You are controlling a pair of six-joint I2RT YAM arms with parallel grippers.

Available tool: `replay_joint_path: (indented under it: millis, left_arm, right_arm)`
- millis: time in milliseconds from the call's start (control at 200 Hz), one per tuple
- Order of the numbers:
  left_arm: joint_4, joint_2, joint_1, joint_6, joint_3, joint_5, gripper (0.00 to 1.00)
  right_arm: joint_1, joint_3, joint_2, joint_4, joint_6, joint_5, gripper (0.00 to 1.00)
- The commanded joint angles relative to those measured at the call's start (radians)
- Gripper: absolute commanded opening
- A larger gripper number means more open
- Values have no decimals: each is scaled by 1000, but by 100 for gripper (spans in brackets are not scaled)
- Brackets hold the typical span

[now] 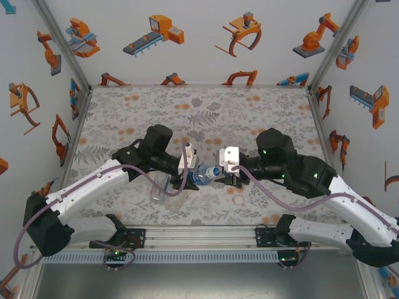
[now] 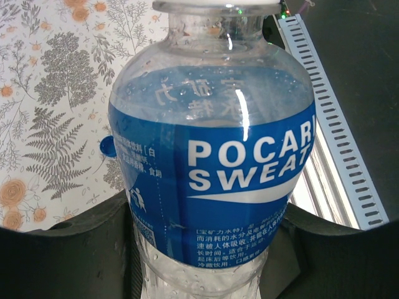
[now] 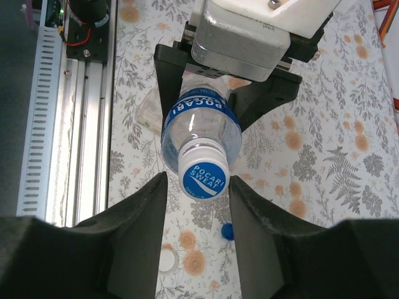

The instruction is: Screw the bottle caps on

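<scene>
The blue-labelled bottle [image 3: 201,124] is roughly upright in the air, its body being pinched by the left claw [image 1: 192,177], its white cap [image 3: 204,174] pointing into the right claw [image 3: 198,187]. That claw is standing spread, one finger on either side of the cap, with a sliver of gap showing on one side. Beneath it a loose white cap [image 3: 167,261] is resting on the tabletop [image 3: 324,156].
</scene>
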State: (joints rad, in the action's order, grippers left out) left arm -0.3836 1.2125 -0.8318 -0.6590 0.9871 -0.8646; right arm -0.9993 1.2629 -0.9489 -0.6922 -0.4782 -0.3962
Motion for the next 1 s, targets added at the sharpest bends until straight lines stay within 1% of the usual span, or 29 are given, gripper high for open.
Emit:
replay_joint_path:
  millis: [0,160,265,340,416,471,561,661,716,791,851,941,996]
  left_arm:
    - [-26,-26,-6,-28,38,-39,0]
    - [-31,-24,-6,-29,42,-39,0]
    - [-25,-28,-6,-25,42,-32,0]
    - [4,-33,-6,-11,34,-16,0]
    - [46,-35,-6,10,23,15,0]
    - [93,-30,-5,29,9,40,0]
    - [149,-18,-6,47,2,77,0]
    - [229,-8,-9,66,-15,133,0]
    - [267,-6,-13,69,-25,167,0]
    - [310,-1,-15,65,-37,199,0]
    - [335,4,-15,55,-45,212,0]
    - [323,20,-15,46,-32,223,0]
    - [311,28,-15,39,-27,221,0]
  right_arm:
    - [-7,-19,7,56,-11,-26,41]
    - [-7,-34,-2,77,15,-43,39]
    - [-8,-41,-4,82,62,-37,30]
    - [-8,-59,2,108,152,-3,23]
    - [-9,-99,13,169,318,75,14]
    - [-8,-137,23,221,476,150,0]
    - [-8,-187,21,275,783,319,0]
    - [-8,-213,5,248,1208,519,0]
    - [-8,-226,-3,230,1422,583,0]
    - [-8,-251,-12,231,1659,616,0]
    - [-8,-255,-21,254,1720,626,0]
    - [-7,-212,-36,212,1716,655,0]
    - [-5,-191,-41,180,1702,669,2]
